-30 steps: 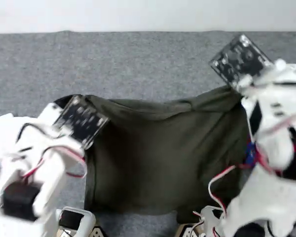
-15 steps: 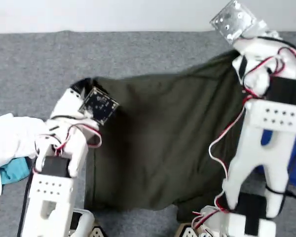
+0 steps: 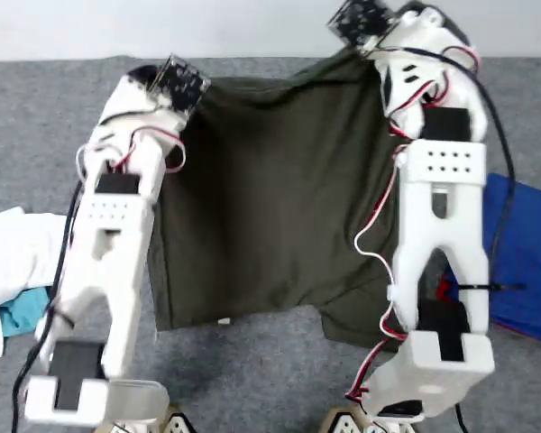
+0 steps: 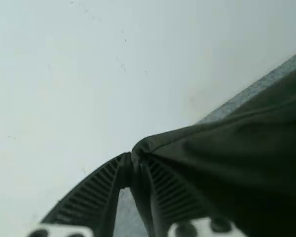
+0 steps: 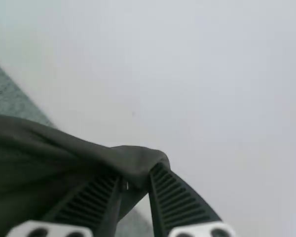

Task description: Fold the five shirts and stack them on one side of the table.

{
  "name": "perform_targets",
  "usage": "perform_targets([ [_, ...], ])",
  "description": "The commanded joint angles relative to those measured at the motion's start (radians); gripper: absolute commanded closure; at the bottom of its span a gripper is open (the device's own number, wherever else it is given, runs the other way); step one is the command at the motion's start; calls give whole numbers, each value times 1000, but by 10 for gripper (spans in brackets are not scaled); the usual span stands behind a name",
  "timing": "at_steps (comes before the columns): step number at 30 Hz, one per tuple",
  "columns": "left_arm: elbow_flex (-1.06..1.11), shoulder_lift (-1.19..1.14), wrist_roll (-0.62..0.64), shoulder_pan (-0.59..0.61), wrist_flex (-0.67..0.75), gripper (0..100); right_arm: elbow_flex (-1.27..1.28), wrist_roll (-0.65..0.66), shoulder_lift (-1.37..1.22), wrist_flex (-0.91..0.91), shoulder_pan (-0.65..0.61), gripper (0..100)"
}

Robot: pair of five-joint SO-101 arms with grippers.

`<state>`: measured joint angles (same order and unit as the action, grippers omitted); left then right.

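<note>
A dark olive shirt [image 3: 270, 198] lies spread over the grey table, its far edge lifted between both arms. My left gripper [image 4: 133, 165] is shut on the shirt's far left corner [image 4: 212, 158], near the table's far edge [image 3: 149, 77]. My right gripper [image 5: 138, 180] is shut on the far right corner of the shirt [image 5: 64, 153], at the far side [image 3: 361, 41]. Both arms stretch out over the cloth. The shirt's near hem rests on the table.
A white garment [image 3: 13, 257] with a teal one [image 3: 22, 316] under it lies at the left edge. A blue garment [image 3: 523, 257] lies at the right, partly under the right arm. A white wall [image 3: 252, 27] runs behind the table.
Both arms have stretched toward the far side of the table, carrying the shirt's held edge away from the near side. The cloth now lies longer and flatter.
</note>
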<state>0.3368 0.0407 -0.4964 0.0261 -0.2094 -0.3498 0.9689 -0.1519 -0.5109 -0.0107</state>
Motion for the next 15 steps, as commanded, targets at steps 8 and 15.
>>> perform_targets([
  [8, -219, -150, -43, 0, -124, 995, -8, 46, -25, 13, 1, 988],
  [15, -217, -100, -84, -9, -548, 995, -12, 44, 2, -325, 28, 988],
])
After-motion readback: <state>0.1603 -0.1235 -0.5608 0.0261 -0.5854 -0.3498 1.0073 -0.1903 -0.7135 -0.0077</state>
